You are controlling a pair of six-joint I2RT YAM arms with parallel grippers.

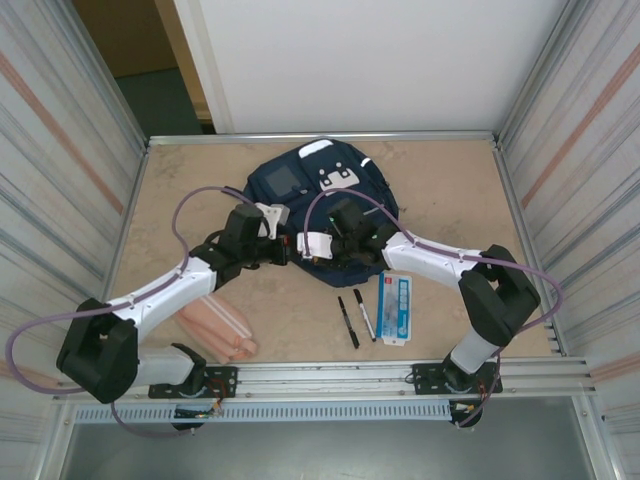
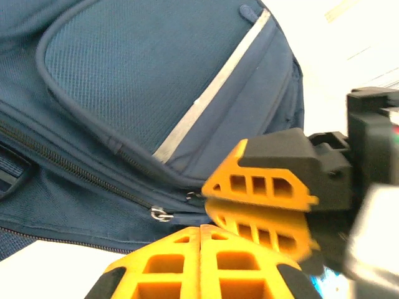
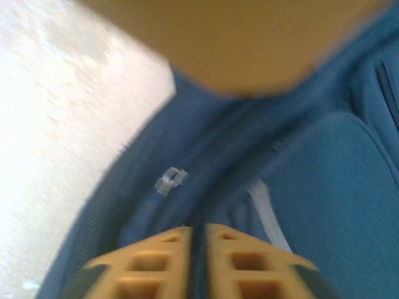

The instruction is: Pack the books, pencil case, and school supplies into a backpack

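Observation:
The navy backpack (image 1: 322, 190) lies flat at the back middle of the table. Both grippers meet at its near edge, on the zip line. My left gripper (image 1: 288, 250) (image 2: 201, 229) is shut, its tips just under a metal zip ring (image 2: 161, 214). My right gripper (image 1: 308, 254) (image 3: 198, 229) is closing, with a thin strip of blue backpack fabric between its tips; a zip ring (image 3: 169, 180) lies just ahead. Two black pens (image 1: 356, 318) and the blue-and-white box (image 1: 395, 307) lie on the near right. The pink pencil case (image 1: 218, 325) lies near left. The books are out of view.
Metal walls (image 1: 70, 160) close in the table on the left, right and back. A rail (image 1: 400, 372) with both arm bases runs along the near edge. Purple cables (image 1: 195, 205) loop over each arm. Bare tabletop (image 1: 450, 190) stretches right of the backpack.

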